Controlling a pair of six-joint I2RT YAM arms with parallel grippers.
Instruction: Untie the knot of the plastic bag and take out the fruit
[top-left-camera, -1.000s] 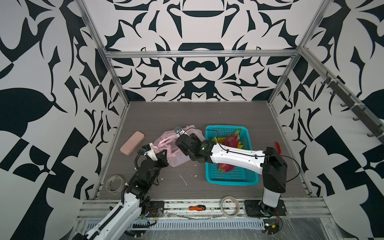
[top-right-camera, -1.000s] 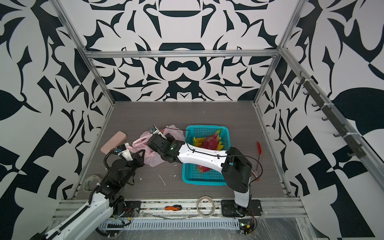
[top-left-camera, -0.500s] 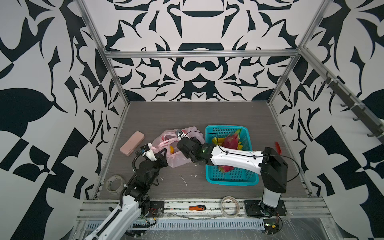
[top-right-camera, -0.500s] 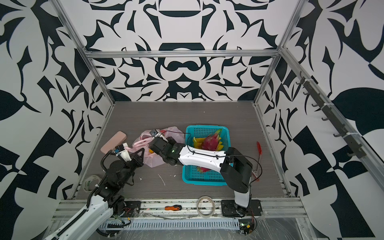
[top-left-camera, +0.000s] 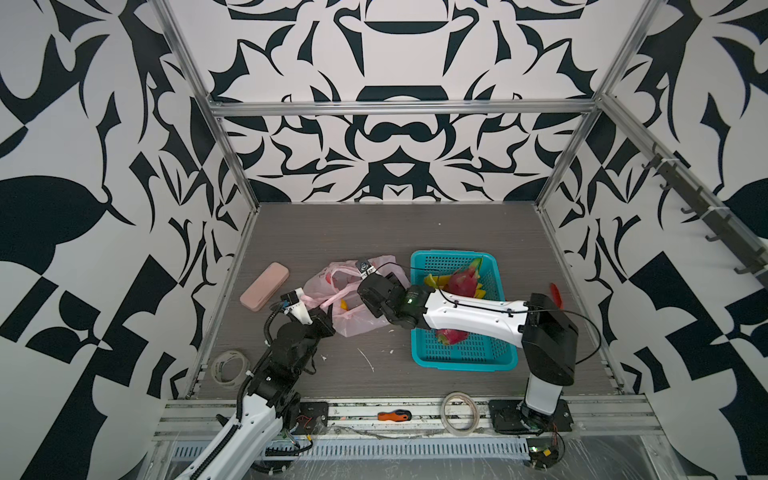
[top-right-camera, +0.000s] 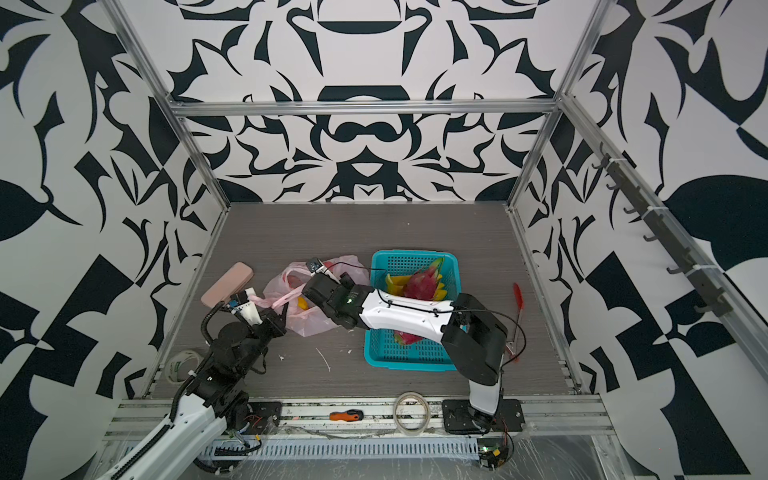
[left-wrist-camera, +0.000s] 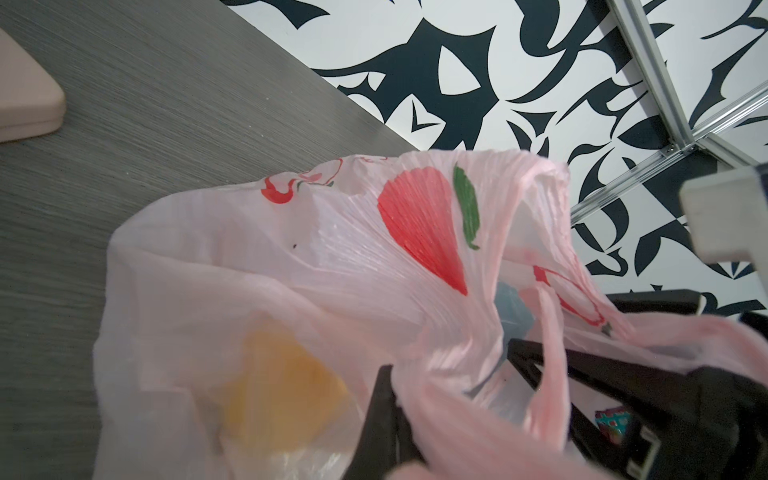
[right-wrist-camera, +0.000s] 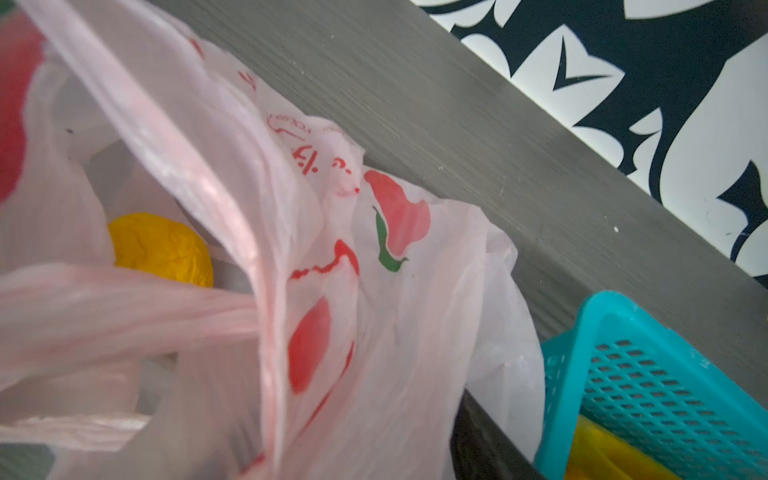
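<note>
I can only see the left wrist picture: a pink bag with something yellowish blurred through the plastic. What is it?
Observer: A small round yellow fruit; the right wrist view looks straight into the plastic bag at it.
Operator: Is any fruit out yet?
Observer: Not from the bag. In both top views a teal basket beside the bag holds a banana bunch and two dragon fruits.
Operator: Both easy to see?
Observer: No, the right arm crosses over one of them.
</note>
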